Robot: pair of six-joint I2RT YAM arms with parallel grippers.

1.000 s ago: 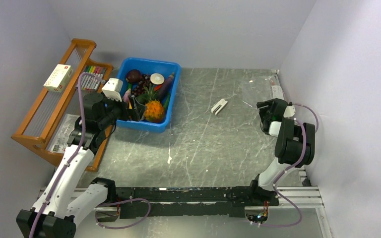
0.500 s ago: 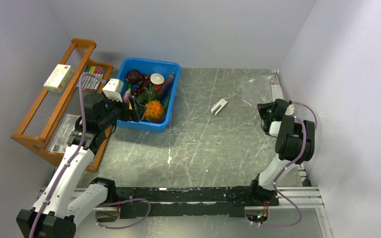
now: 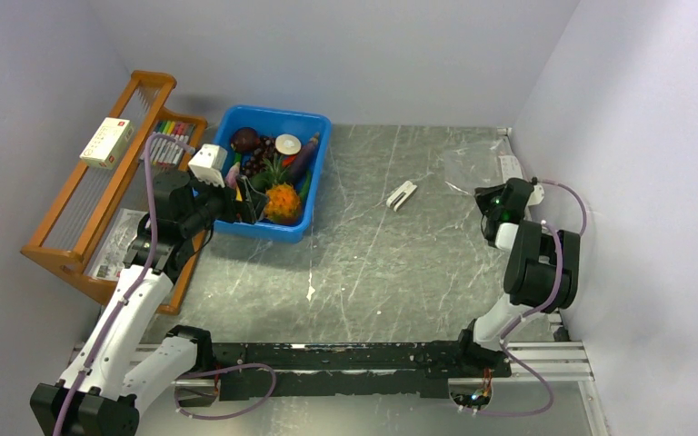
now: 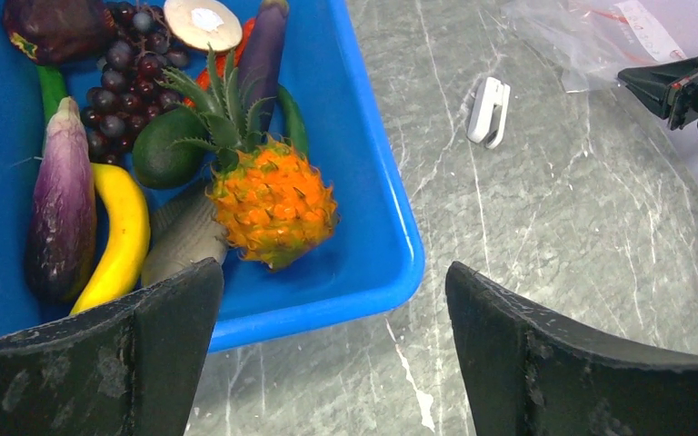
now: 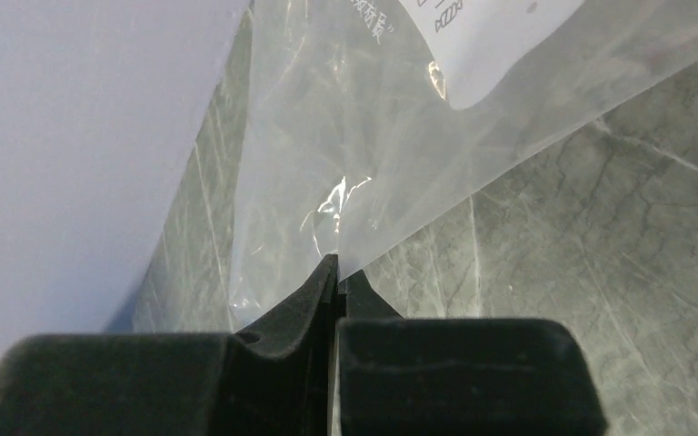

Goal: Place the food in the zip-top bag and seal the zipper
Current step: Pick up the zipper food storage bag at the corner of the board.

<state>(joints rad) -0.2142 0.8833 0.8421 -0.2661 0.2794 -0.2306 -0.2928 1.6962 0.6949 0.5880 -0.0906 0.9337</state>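
The right tool point(image 5: 337, 272) is clenched on the thin edge of the zip-top bag point(image 5: 345, 136), its two black fingers pressed together with the clear film pinched between them. The bag spreads away from the grip across the grey marbled bench point(image 3: 391, 263), in the far right corner close to the wall, and a white printed label shows through the plastic. Nothing can be seen inside the bag.

Across the bench, the left tool point(image 4: 327, 282) hangs released, fingers spread wide, at the near rim of the blue bin point(image 3: 277, 118), grasping nothing. All the food lies in that bin. The orange pineapple point(image 4: 273, 204) rests nearest the tool, its green leaves pointing toward the bin's far end. Beside it are a yellow banana point(image 4: 125, 232) and a purple eggplant point(image 4: 59, 209), touching along their length. Behind them sit the dark red grapes point(image 4: 132, 68) and the white-faced round piece point(image 4: 203, 23).

A small white clip point(image 3: 402, 194) lies alone on the bench between bin and bag, apart from both. A wooden rack point(image 3: 73, 227) holding coloured markers point(image 3: 171, 132) stands along the left wall, just beside the bin.
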